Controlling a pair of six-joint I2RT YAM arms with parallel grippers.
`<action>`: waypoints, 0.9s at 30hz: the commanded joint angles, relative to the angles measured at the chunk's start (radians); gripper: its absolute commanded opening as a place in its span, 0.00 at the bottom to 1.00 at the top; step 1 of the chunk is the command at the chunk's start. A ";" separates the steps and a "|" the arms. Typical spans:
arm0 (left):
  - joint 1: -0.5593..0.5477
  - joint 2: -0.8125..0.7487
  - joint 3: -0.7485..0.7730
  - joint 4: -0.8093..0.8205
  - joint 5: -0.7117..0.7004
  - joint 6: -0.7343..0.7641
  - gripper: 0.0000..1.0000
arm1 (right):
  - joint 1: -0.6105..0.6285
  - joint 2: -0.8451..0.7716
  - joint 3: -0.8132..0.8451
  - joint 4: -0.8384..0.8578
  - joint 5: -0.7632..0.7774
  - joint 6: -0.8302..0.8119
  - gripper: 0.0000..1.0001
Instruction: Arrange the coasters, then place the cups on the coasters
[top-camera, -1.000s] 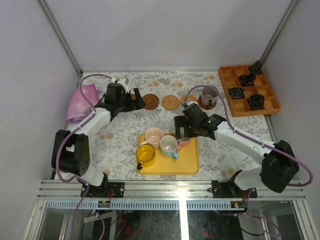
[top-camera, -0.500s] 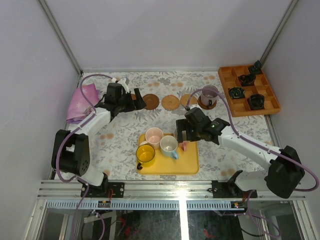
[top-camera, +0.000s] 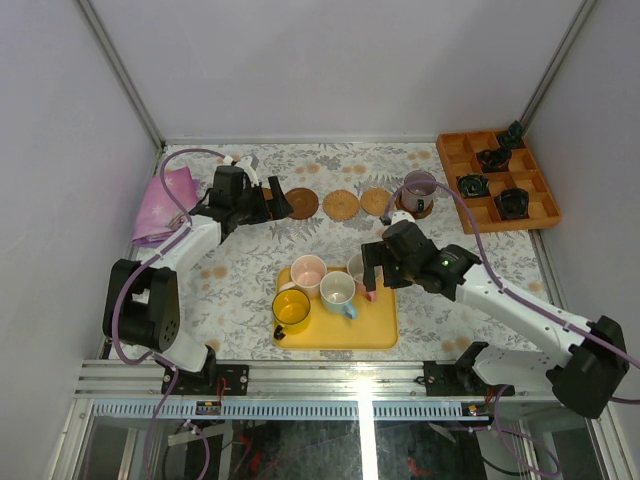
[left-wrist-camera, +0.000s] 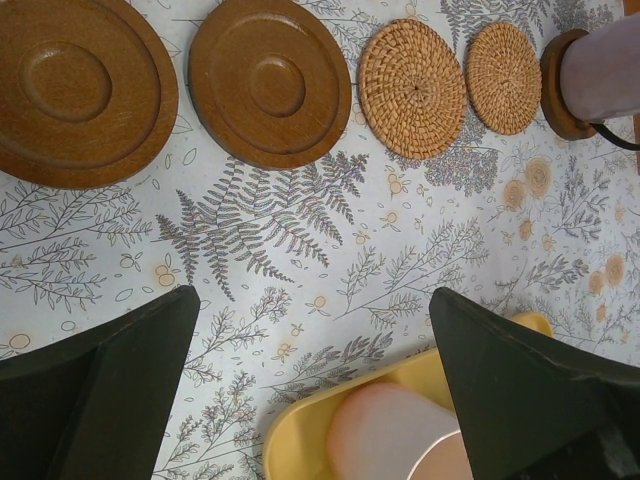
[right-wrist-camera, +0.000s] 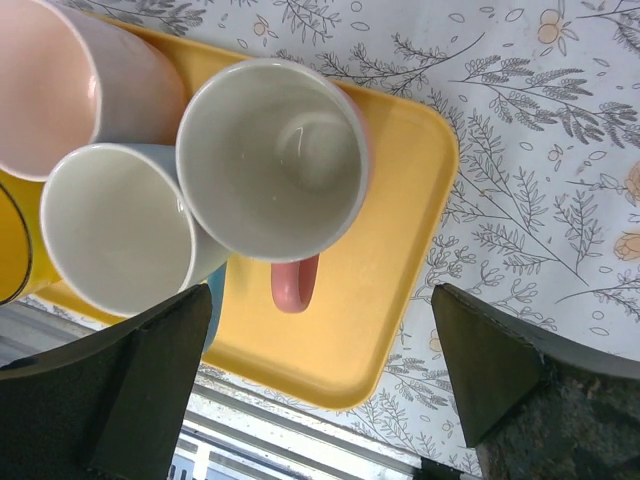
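Note:
Along the back lie two wooden coasters (left-wrist-camera: 75, 90) (left-wrist-camera: 270, 80) and two woven ones (left-wrist-camera: 412, 88) (left-wrist-camera: 505, 63). A fifth coaster (left-wrist-camera: 553, 75) carries the mauve cup (top-camera: 418, 187). My left gripper (top-camera: 272, 207) hovers open over the leftmost coaster, nothing between its fingers. On the yellow tray (top-camera: 380, 325) stand the yellow cup (top-camera: 291, 311), pale pink cup (top-camera: 308, 271), light blue cup (top-camera: 338, 290) and salmon cup (right-wrist-camera: 270, 160). My right gripper (right-wrist-camera: 322, 290) hangs open above the salmon cup, its handle between the fingers, not touching.
An orange compartment tray (top-camera: 535, 210) with small black gadgets (top-camera: 472, 185) sits at the back right. A pink cloth (top-camera: 165, 205) lies at the back left. Grey walls close in on three sides. The tray's near edge is close to the table's front rail (top-camera: 350, 365).
My right gripper has risen and shifted a little above the salmon cup, still open. The left arm and all other cups and coasters have stayed put; the salmon cup has shifted slightly.

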 joint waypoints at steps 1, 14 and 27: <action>0.001 0.005 -0.004 0.047 0.021 -0.011 1.00 | 0.009 -0.065 0.030 -0.053 0.026 -0.019 0.99; 0.001 0.010 -0.005 0.043 0.023 -0.016 1.00 | 0.019 -0.012 -0.081 0.066 -0.028 -0.010 0.89; -0.001 0.016 0.004 0.016 0.006 0.003 1.00 | 0.035 0.120 -0.092 0.180 -0.065 -0.046 0.77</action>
